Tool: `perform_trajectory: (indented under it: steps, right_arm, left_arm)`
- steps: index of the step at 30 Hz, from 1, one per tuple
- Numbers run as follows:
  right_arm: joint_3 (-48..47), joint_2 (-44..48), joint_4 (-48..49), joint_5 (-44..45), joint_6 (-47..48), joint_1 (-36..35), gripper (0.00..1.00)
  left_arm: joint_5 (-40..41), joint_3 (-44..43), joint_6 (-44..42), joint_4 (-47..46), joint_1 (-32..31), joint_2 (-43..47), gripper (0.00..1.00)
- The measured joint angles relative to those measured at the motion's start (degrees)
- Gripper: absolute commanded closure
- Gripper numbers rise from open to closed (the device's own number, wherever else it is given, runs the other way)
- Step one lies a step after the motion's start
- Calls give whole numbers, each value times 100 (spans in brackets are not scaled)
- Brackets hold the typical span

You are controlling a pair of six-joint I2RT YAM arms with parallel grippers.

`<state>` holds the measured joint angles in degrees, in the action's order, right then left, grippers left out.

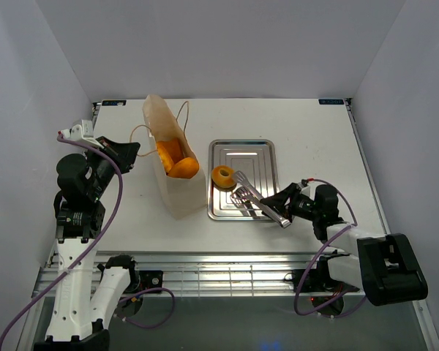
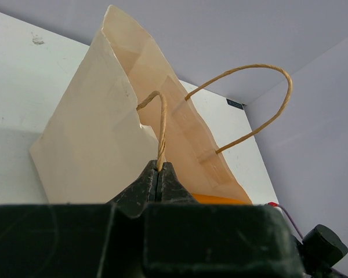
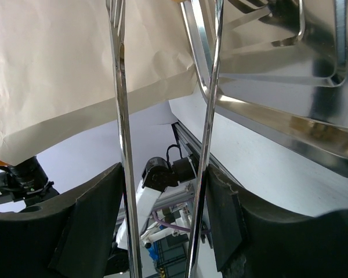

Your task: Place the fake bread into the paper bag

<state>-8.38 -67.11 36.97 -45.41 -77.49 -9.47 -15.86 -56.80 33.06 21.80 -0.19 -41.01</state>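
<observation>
The paper bag point(image 1: 177, 196) stands upright on the table with its mouth facing up, and golden-orange fake bread point(image 1: 181, 167) shows inside it. My left gripper point(image 1: 134, 150) is shut on the bag's near string handle point(image 2: 161, 128), pinched at the fingertips point(image 2: 173, 179). The ring doughnut point(image 1: 222, 176) sits at the left edge of the silver tray point(image 1: 265, 150). My right gripper point(image 1: 287, 210) holds the metal tongs point(image 1: 257, 202), whose tips rest in the tray just right of the doughnut. In the right wrist view the two tong arms point(image 3: 120, 116) run up between the fingers.
The bag's far handle point(image 2: 261, 104) loops free above its mouth. The tray's raised rim point(image 3: 267, 119) lies close to the bag's side point(image 3: 58, 69). White walls enclose the table on three sides. Both arm bases and cables crowd the near edge.
</observation>
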Motion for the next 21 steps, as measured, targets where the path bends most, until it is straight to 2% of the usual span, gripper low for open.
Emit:
perform_trajectory:
  steps: [21]
  right_arm:
    - [-280, -428, 227, 417, -177, -688, 39]
  left_arm:
    - [2, 0, -2, 4, 0, 33, 100]
